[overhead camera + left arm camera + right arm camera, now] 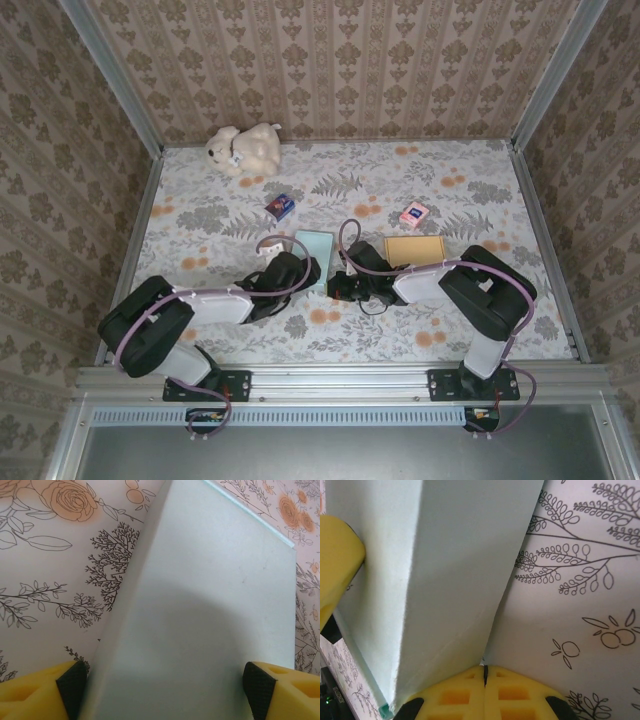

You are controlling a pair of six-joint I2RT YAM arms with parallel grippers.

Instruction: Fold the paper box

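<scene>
Now, you see paper box (315, 248) at centre of top view, on floral tabletop (420, 190), between both arms. Left fingers (303, 268) spread wide, straddling box panel, one pad beside each edge. Right fingers (484, 692) pressed together, tips against box's lower corner, bottom centre of right wrist view; pinch unclear.

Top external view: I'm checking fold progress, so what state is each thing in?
paper box: partly folded, one side panel angled up
left gripper: open, straddling the paper box
right gripper: shut, tips at the paper box's edge
teddy bear: lying down
tan box: closed, flat
</scene>
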